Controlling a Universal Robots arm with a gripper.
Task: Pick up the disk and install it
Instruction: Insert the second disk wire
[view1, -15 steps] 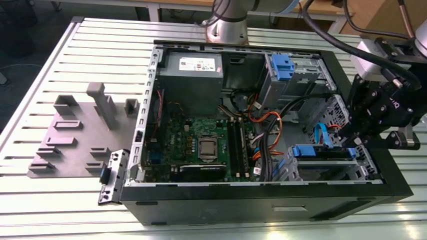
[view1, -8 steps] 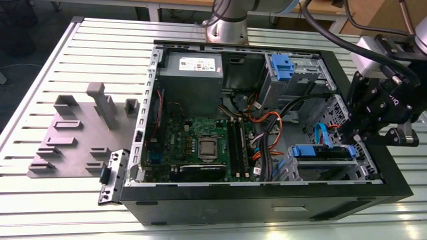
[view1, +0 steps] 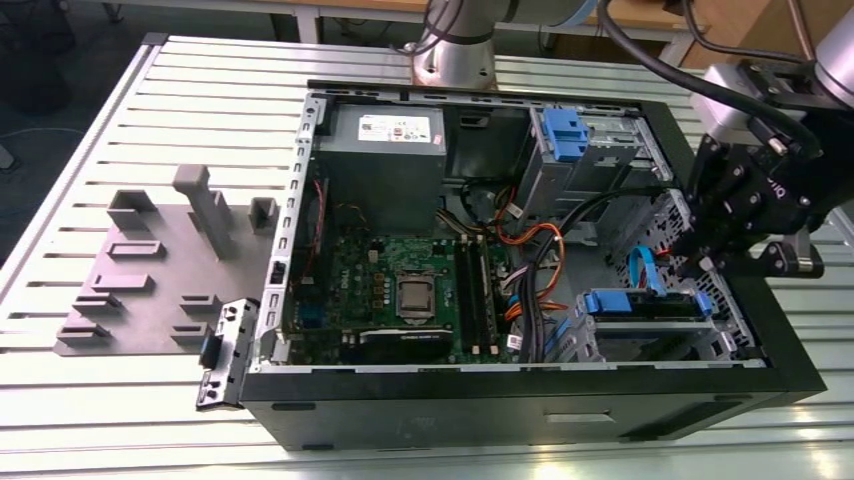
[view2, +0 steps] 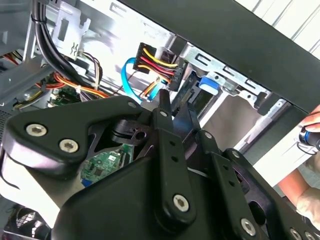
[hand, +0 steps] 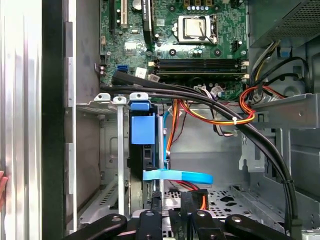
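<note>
The disk (view1: 625, 304) sits in the lower drive cage at the case's front corner on the exterior view's right, and its blue carrier faces the inside of the case. In the first wrist view the blue carrier (hand: 142, 129) stands edge-on between the cage's metal rails. My gripper (view1: 691, 266) hangs just above that cage, a little apart from the disk. Its fingers (view2: 163, 107) are part open with nothing between them, right by the black power plug (view2: 159, 64) and the light blue data cable (hand: 177, 176).
The open computer case (view1: 534, 400) lies on a slatted metal table. Inside it are a motherboard (view1: 400, 285), a grey power supply (view1: 384, 150), an upper cage with a blue latch (view1: 567, 135) and black and orange cable bundles (hand: 220, 117). A person's hand (view2: 310, 197) is beside the case.
</note>
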